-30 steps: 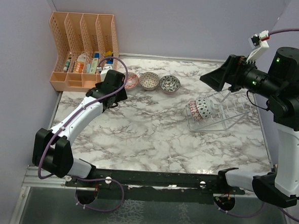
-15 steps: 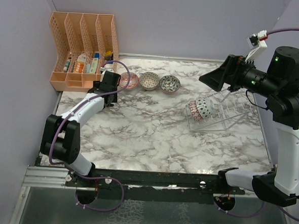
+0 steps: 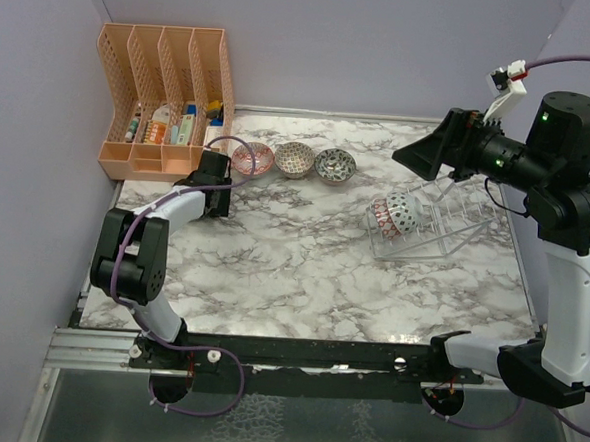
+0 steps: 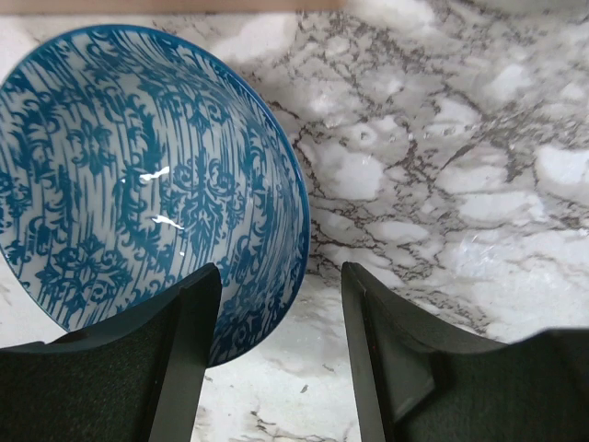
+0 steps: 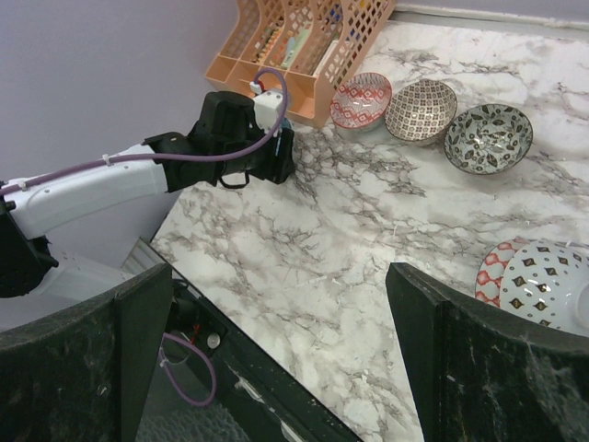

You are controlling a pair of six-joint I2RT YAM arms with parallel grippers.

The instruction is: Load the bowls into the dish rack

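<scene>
A blue patterned bowl (image 4: 138,175) sits on the marble table in the left wrist view. My left gripper (image 4: 281,313) is open over it, and the bowl's right rim lies between the fingers. In the top view this gripper (image 3: 213,173) hides that bowl. A pink bowl (image 3: 252,159), a brown-patterned bowl (image 3: 295,159) and a grey bowl (image 3: 334,165) stand in a row at the back. The clear dish rack (image 3: 445,225) holds two bowls (image 3: 391,214) on edge. My right gripper (image 3: 424,154) is open and empty, high above the rack.
An orange slotted organizer (image 3: 163,93) with small items stands at the back left, close behind my left gripper. The right wrist view shows my left arm (image 5: 110,175), the bowl row (image 5: 420,110) and the table's near edge (image 5: 258,368).
My left arm has folded its elbow inward and its gripper has shifted slightly left and lowered by the organizer. The right arm has barely moved.
</scene>
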